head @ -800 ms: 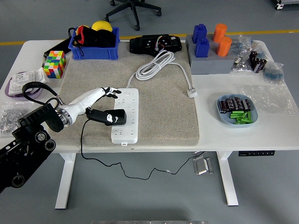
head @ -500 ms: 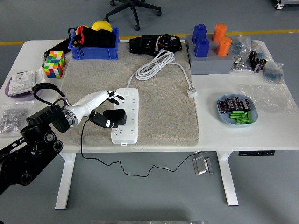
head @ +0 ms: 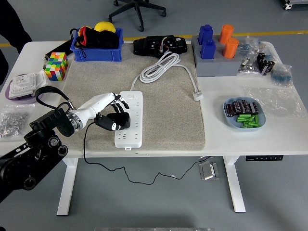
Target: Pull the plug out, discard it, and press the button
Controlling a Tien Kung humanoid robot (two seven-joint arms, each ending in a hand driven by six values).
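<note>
A white power strip (head: 133, 129) lies lengthwise on the grey mat (head: 168, 110), and its white cord (head: 159, 67) coils toward the back. A black plug adapter (head: 117, 122) sits tilted at the strip's left edge. Its thin black cable (head: 84, 144) drops over the table's front edge. My left hand (head: 114, 107), white with black fingers, reaches in from the left. The fingers curl over the top of the adapter and the thumb is below it. The right arm is out of view.
A blue bin (head: 96, 45) and a black device (head: 161, 45) stand at the back. A colourful cube (head: 56, 66) is at the left. Blue and orange blocks (head: 216, 41) stand back right. A blue dish (head: 243, 114) of small parts is at the right.
My left hand has moved right and closed its fingers over the adapter. A person's dark trouser legs have appeared at the top left corner.
</note>
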